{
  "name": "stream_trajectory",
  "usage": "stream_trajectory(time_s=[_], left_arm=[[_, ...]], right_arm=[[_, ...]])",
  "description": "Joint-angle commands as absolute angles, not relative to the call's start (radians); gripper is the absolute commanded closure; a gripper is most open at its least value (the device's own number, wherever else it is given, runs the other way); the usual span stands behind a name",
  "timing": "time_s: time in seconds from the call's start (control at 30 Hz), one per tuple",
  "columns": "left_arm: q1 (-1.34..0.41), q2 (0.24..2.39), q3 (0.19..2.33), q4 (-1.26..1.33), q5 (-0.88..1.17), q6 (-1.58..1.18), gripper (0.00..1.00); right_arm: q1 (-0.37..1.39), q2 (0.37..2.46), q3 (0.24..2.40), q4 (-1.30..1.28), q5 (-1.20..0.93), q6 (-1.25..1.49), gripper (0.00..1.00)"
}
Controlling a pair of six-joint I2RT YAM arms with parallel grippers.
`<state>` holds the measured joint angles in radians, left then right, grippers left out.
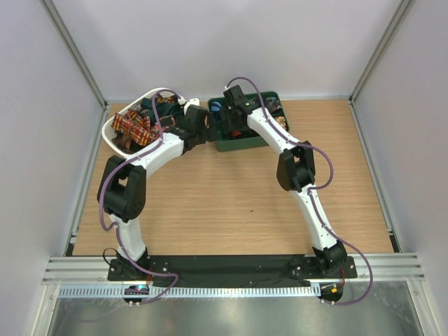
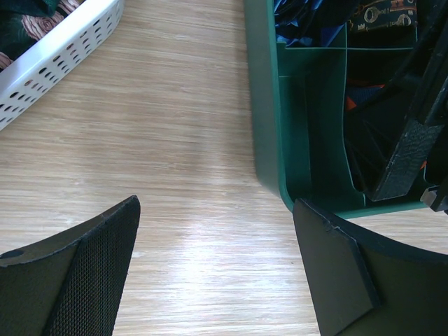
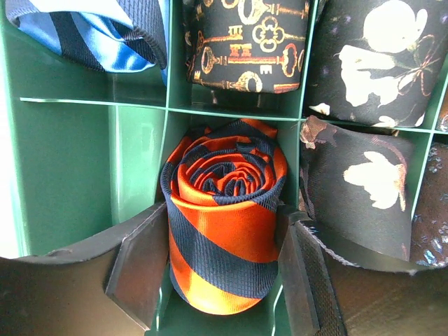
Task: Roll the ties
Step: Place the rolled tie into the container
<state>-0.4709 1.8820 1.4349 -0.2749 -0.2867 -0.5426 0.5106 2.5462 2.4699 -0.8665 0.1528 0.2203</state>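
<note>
The orange-and-black striped tie (image 3: 231,245) is rolled into a tight coil and stands on end in a compartment of the green tray (image 3: 63,175). My right gripper (image 3: 222,210) reaches down into that compartment, its pads pressed against both sides of the roll. In the top view the right gripper (image 1: 234,117) is over the tray's left part (image 1: 225,145). My left gripper (image 2: 215,210) is open and empty over bare wood just left of the tray's corner (image 2: 269,126); it also shows in the top view (image 1: 201,127). A red plaid tie (image 1: 133,127) lies in the white basket (image 1: 110,133).
Other rolled ties fill the neighbouring compartments: a blue striped one (image 3: 98,31), a dark one with gold keys (image 3: 245,42), dark floral ones (image 3: 378,63). The white slotted basket (image 2: 63,49) holds several loose ties at the back left. The compartment left of the orange roll holds nothing.
</note>
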Motion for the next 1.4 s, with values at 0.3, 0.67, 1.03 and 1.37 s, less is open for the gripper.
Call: stream_trajectory(time_s=[0.3, 0.67, 1.03, 1.37], left_arm=[[-0.466, 1.833, 1.460, -0.276, -0.270, -0.549, 0.10], [-0.466, 1.825, 1.462, -0.278, -0.265, -0.552, 0.10], [-0.466, 1.822, 1.457, -0.279, -0.265, -0.551, 0.10], [-0.466, 1.809, 1.453, -0.290, -0.299, -0.557, 0.10]], right_arm=[[0.506, 2.491, 2.467, -0.882, 0.120, 0.215, 0.30], [0.509, 2.490, 2.462, -0.876, 0.117, 0.221, 0.42], [0.522, 2.462, 2.453, -0.862, 0.098, 0.212, 0.00], [0.525, 2.461, 2.453, -0.864, 0.110, 0.222, 0.16]])
